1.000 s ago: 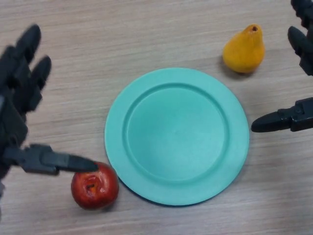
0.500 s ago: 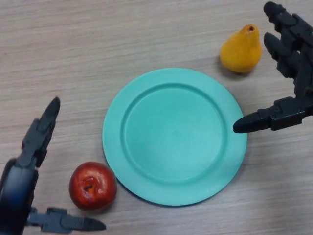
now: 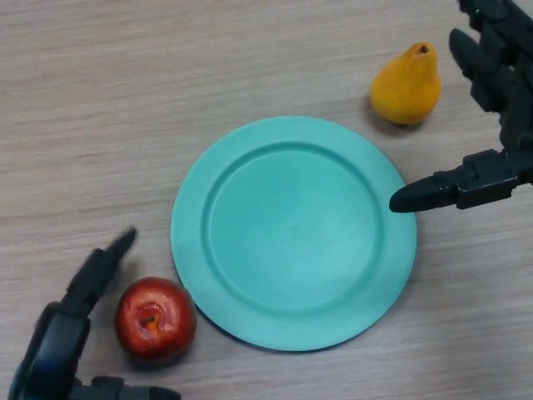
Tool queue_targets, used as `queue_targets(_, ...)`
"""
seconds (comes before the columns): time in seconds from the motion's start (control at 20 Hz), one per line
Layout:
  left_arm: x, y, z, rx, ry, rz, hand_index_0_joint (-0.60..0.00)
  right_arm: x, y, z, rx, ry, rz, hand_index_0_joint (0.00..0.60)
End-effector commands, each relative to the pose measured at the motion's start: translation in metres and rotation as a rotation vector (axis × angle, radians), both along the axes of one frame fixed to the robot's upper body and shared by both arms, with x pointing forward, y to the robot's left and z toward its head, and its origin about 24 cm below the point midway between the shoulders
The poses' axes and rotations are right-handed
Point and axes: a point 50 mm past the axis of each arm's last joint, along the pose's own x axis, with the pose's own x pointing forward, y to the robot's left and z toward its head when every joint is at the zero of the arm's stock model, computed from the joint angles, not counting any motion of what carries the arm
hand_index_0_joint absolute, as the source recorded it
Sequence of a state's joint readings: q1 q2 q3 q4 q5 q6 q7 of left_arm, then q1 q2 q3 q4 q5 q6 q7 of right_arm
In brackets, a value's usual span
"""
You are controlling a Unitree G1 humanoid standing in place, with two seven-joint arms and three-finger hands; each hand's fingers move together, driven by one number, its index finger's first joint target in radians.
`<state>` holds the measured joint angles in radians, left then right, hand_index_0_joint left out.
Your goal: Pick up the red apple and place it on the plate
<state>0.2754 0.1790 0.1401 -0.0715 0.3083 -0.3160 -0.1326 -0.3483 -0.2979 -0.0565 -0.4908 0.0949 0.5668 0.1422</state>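
The red apple (image 3: 155, 318) lies on the wooden table just off the lower left rim of the teal plate (image 3: 293, 232). My left hand (image 3: 71, 333) is at the bottom left beside the apple, open, with its fingers to the apple's left and its thumb below it, not closed on it. My right hand (image 3: 491, 125) is open at the right edge, its thumb tip over the plate's right rim.
A yellow pear (image 3: 407, 84) stands on the table beyond the plate at the upper right, close to my right hand's fingers.
My left hand has dropped lower and moved in around the apple's left side. My right hand has come in from the right towards the plate's rim.
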Motion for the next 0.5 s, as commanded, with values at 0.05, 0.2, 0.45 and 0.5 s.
queue_targets(0.05, 0.001, 0.005, 0.022, 0.050, -0.173, 0.001, -0.600, -0.015, -0.005, 0.036, 0.060, -0.216, -0.029, 0.000)
queue_targets(0.2, 0.004, 0.006, 0.027, -0.021, -0.173, 0.030, -0.600, -0.016, -0.007, 0.036, 0.059, -0.202, -0.041, 0.000)
queue_targets(0.45, 0.010, 0.023, 0.063, -0.024, -0.273, 0.137, -0.600, -0.021, -0.012, 0.037, 0.061, -0.210, -0.052, 0.000)
queue_targets(0.5, 0.014, 0.019, 0.078, 0.004, -0.306, 0.113, -0.600, -0.021, -0.013, 0.038, 0.067, -0.221, -0.062, 0.000)
